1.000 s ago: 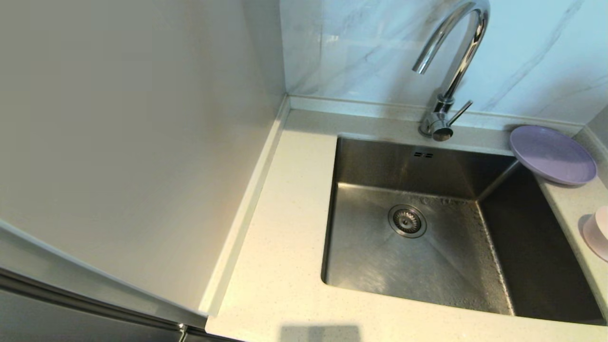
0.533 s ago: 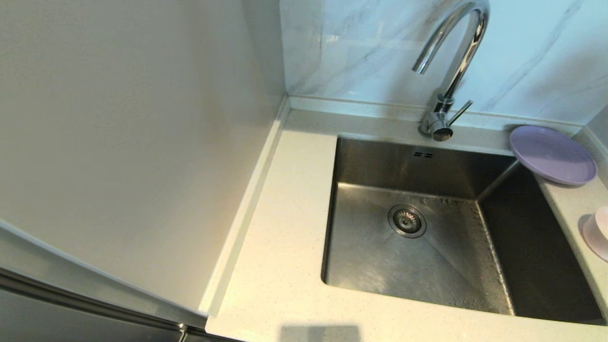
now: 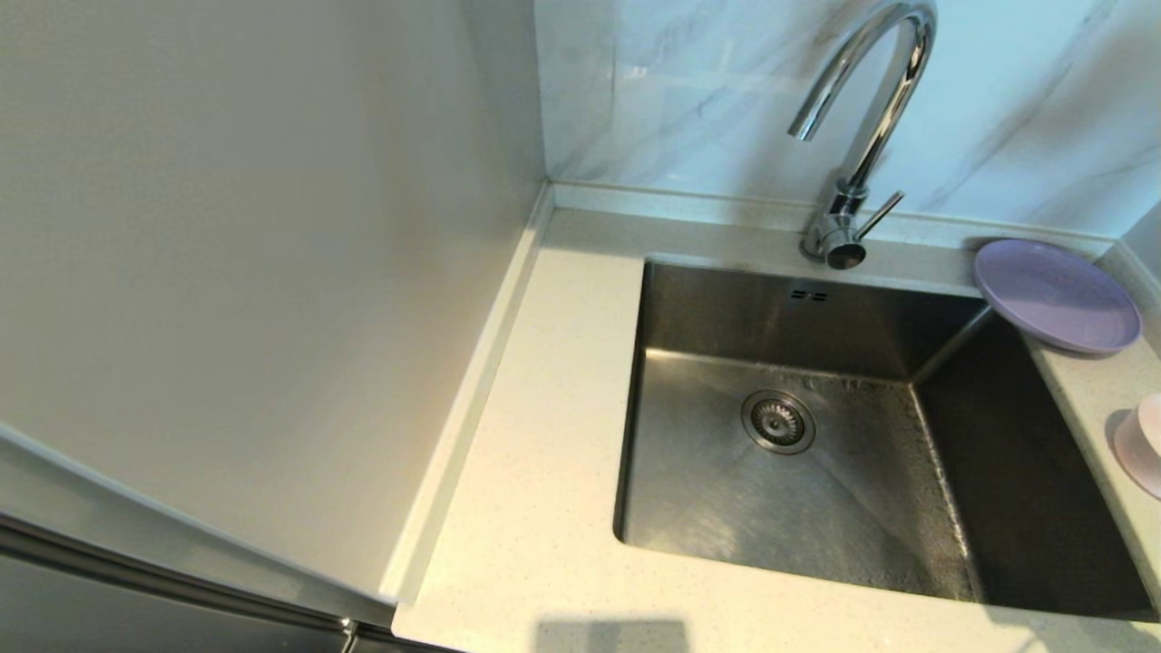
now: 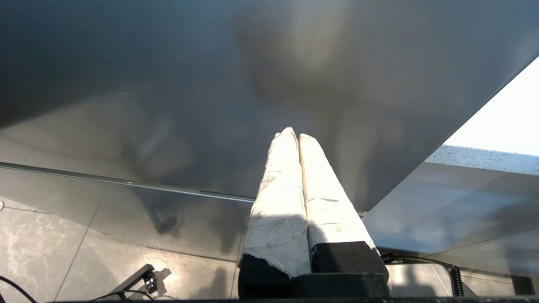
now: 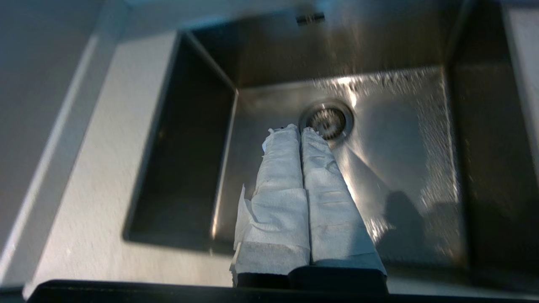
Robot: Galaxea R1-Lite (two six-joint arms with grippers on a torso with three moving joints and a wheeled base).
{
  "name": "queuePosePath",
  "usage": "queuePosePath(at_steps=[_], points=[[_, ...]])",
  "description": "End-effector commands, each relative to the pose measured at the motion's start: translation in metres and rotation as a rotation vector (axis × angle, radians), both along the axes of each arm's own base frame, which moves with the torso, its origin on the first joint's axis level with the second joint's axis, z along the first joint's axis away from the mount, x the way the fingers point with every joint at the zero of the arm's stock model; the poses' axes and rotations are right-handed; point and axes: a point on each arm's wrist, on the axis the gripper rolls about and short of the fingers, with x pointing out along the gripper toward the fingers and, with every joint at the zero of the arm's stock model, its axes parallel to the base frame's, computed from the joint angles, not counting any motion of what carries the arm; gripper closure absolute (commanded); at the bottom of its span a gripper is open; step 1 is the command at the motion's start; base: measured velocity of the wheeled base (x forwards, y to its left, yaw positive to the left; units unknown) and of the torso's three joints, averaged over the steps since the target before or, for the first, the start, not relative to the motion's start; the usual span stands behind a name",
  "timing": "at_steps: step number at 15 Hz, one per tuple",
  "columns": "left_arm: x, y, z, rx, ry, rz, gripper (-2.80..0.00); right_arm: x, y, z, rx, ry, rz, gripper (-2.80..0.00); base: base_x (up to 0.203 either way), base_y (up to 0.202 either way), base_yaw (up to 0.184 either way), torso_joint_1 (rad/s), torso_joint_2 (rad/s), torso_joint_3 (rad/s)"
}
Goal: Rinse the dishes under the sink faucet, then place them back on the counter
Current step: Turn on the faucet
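Observation:
The lilac plate (image 3: 1057,295) lies on the counter (image 3: 544,435) at the sink's far right corner, its rim overhanging the basin. A pale pink bowl (image 3: 1143,444) shows partly at the right edge of the head view. The grey-white bowl is out of view. The steel sink (image 3: 816,508) holds only its drain strainer (image 3: 778,422). The chrome faucet (image 3: 862,118) arches over the back edge; no water runs. My right gripper (image 5: 297,129) is shut and empty, above the sink's near edge, pointing at the drain (image 5: 327,120). My left gripper (image 4: 294,134) is shut, low beside a grey cabinet front.
A tall pale panel (image 3: 227,272) walls off the counter on the left. The marble-veined wall (image 3: 1043,100) stands behind the faucet. Neither arm shows in the head view. The left wrist view shows floor tiles (image 4: 42,248) and cables below.

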Motion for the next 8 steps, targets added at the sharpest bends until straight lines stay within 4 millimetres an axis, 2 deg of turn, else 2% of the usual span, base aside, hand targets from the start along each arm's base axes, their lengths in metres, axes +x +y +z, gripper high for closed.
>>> queuePosePath(at_steps=[1,4,8], points=[[0.0,0.0,0.0,0.0,0.0,0.0,0.0,0.055,-0.001,0.016,0.051,-0.022,0.009,0.0,0.0,0.0,0.0,0.0,0.0,0.0],[0.0,0.0,0.0,0.0,0.0,0.0,0.0,0.09,-0.018,0.045,0.182,-0.103,0.007,0.0,0.0,0.0,0.0,0.0,0.0,0.0],[0.0,0.0,0.0,0.0,0.0,0.0,0.0,0.114,-0.05,0.066,0.472,-0.094,0.085,0.0,0.0,0.0,0.0,0.0,0.0,0.0]])
